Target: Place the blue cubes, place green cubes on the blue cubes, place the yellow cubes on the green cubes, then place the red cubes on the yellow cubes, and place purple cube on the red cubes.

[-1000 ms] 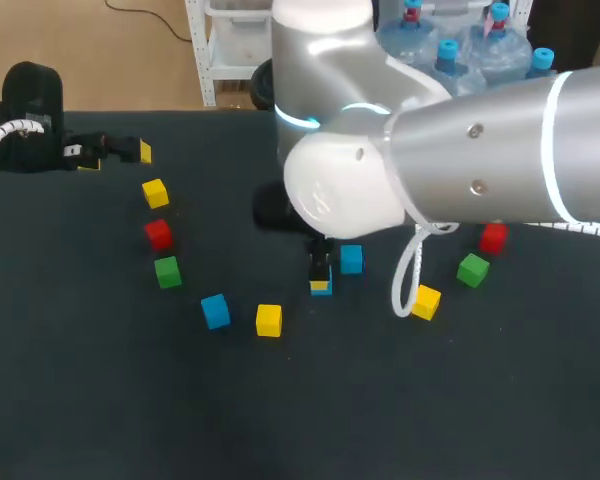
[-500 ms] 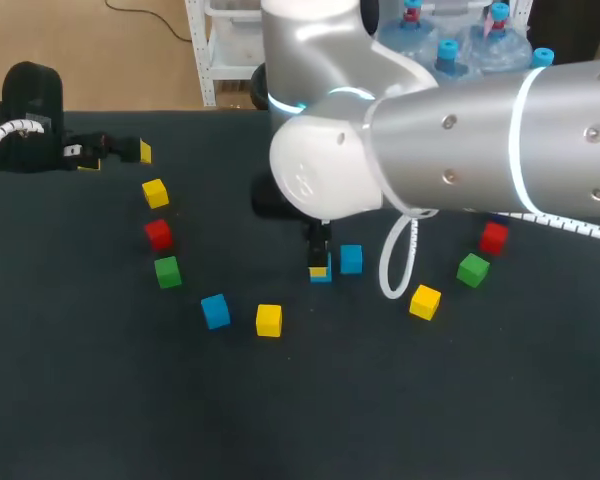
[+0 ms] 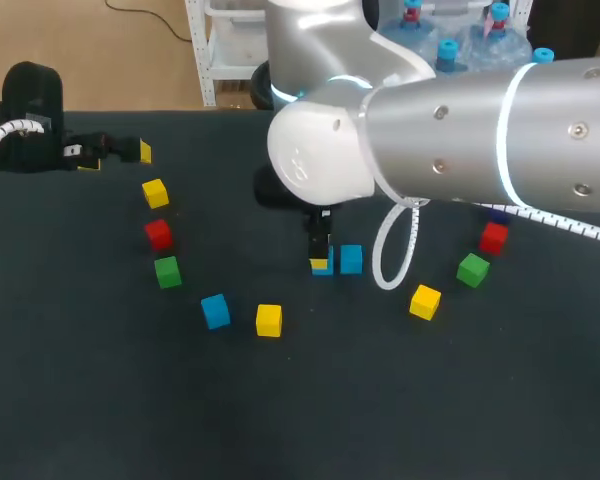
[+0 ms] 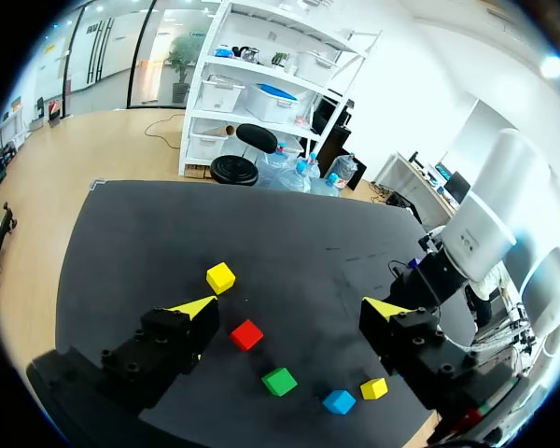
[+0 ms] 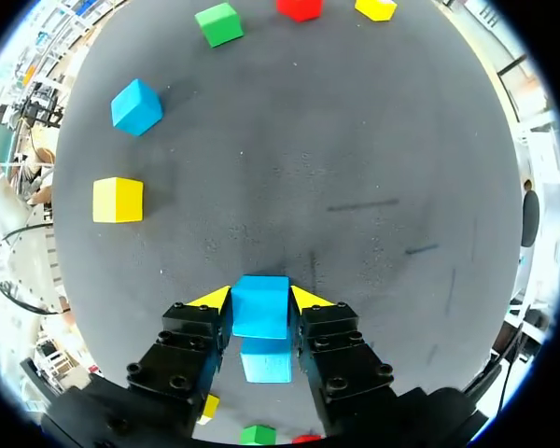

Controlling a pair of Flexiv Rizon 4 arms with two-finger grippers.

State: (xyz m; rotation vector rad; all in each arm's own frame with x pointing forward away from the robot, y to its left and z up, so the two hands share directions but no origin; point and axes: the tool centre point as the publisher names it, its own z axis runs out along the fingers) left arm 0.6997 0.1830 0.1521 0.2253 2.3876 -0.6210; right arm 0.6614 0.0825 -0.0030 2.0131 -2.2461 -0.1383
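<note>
Centrally on the table, the right gripper (image 5: 259, 299) is clamped on a blue cube (image 5: 259, 314) just beside a second blue cube (image 3: 351, 259), while the left gripper (image 4: 289, 307) hangs with fingers apart.

Black table (image 3: 130, 400); blue cube (image 5: 260, 306), green cube (image 3: 167, 271), yellow cube (image 3: 269, 320), red cube (image 3: 158, 234).

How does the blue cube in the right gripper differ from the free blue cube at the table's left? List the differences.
The gripped cube is clamped between the fingers of the right gripper; the left cube lies free on the table. The gripped cube has a third blue cube close beside it; the left cube stands apart from its neighbours. Both are blue and look the same size.
</note>
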